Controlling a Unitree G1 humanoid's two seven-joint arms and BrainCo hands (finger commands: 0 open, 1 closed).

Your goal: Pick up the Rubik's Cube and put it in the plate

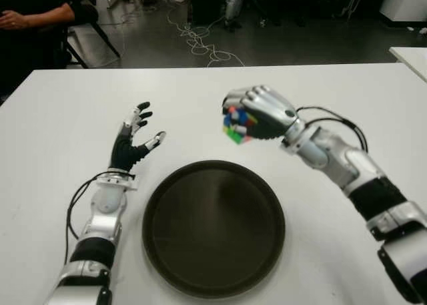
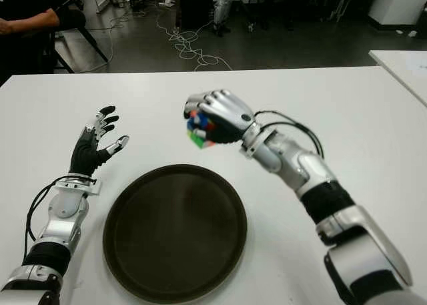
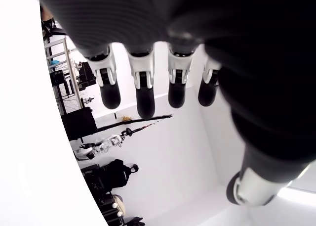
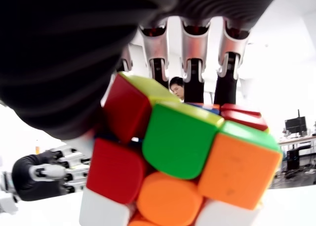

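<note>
My right hand (image 1: pixel 248 120) is shut on the Rubik's Cube (image 1: pixel 237 127), holding it above the white table just beyond the far rim of the dark round plate (image 1: pixel 213 228). In the right wrist view the cube (image 4: pixel 177 161) fills the frame, with red, green, orange and white tiles showing and fingers (image 4: pixel 192 63) curled over its far side. My left hand (image 1: pixel 133 141) shows to the left of the plate with its fingers spread and nothing in it; its wrist view shows straight fingers (image 3: pixel 143 87).
The white table (image 1: pixel 333 91) spreads out all around the plate. A person sits at the far left (image 1: pixel 33 18) beyond the table. Cables (image 1: pixel 200 41) lie on the floor behind it. Another white table edge (image 1: pixel 410 55) shows at the far right.
</note>
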